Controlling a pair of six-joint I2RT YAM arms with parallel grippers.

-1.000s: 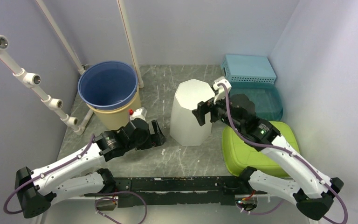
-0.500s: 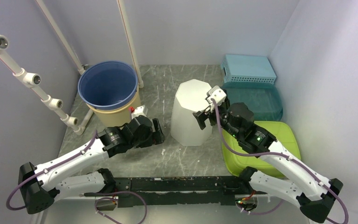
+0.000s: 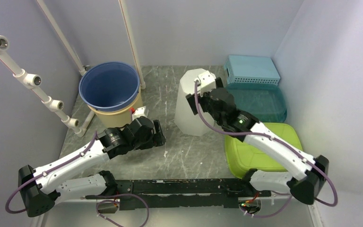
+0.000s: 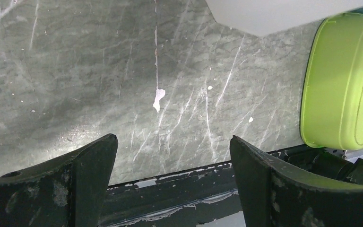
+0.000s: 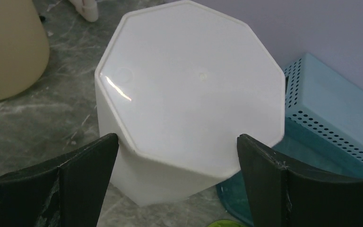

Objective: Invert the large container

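The large container [image 3: 186, 111] was plain white on a grey, white-veined table [image 3: 184, 156]; near it stood a blue bucket [image 3: 108, 85] inside a beige bucket [image 3: 113, 119], a lime-green tub [image 3: 250, 153], a teal perforated basket [image 3: 253, 69]

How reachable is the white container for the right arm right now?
Likely yes. The right gripper is open just above the container, with nothing between them. The container's flat top looks wider than the gap between the fingers, so closing around it would not work.
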